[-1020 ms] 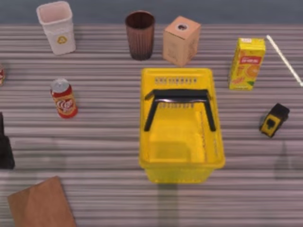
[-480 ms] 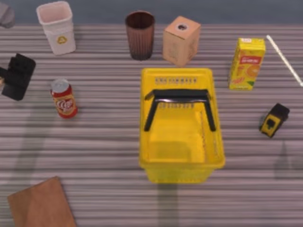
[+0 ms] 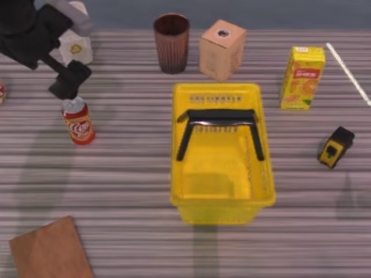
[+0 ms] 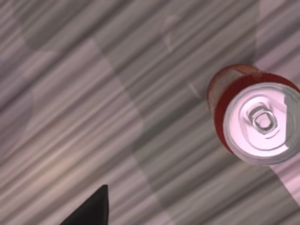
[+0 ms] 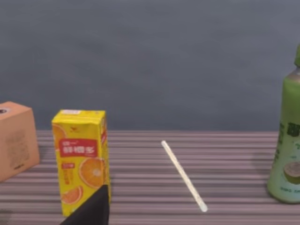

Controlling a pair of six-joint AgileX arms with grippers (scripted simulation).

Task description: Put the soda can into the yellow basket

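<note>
While the left gripper [image 3: 69, 81] hangs just above the can [image 3: 79, 121], I can't tell if it's open; center it, then go straight down.

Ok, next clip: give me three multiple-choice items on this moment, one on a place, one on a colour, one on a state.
1. Where is the left gripper?
A. over the basket
B. just above the soda can, at the table's left
C. by the juice carton

2. What colour is the yellow basket's handle?
A. black
B. red
C. white

3. How is the can?
A. tipped over
B. in the basket
C. upright on the table

Key: 1 B, the top view shows it by the can's top. 2 A, a dark bar across the basket. 3 C, the left wrist view shows its silver top facing up.
</note>
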